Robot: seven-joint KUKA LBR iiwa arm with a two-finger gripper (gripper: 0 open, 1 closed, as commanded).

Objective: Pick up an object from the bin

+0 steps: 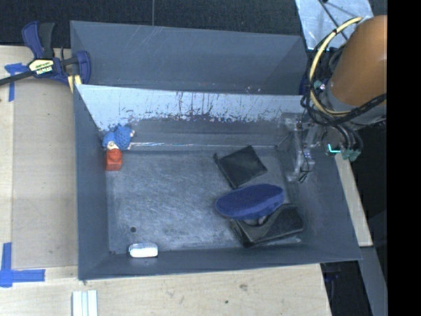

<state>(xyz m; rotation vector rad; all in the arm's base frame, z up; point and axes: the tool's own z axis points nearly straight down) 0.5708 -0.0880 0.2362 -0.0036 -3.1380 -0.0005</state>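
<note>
My gripper (302, 166) hangs at the right side of the bin, its metal fingers pointing down close to the right wall, with nothing seen between them. Left of it a flat black square pad (241, 165) lies on the floor. Below and left of the fingertips sits a blue oval brush-like thing (250, 200), resting on top of a black flat case (273, 225).
A small orange block with a blue crumpled piece (116, 147) lies at the far left by the back wall. A small white oblong thing (143, 250) rests at the front left corner. The arm's orange cover and cables stand over the right rim.
</note>
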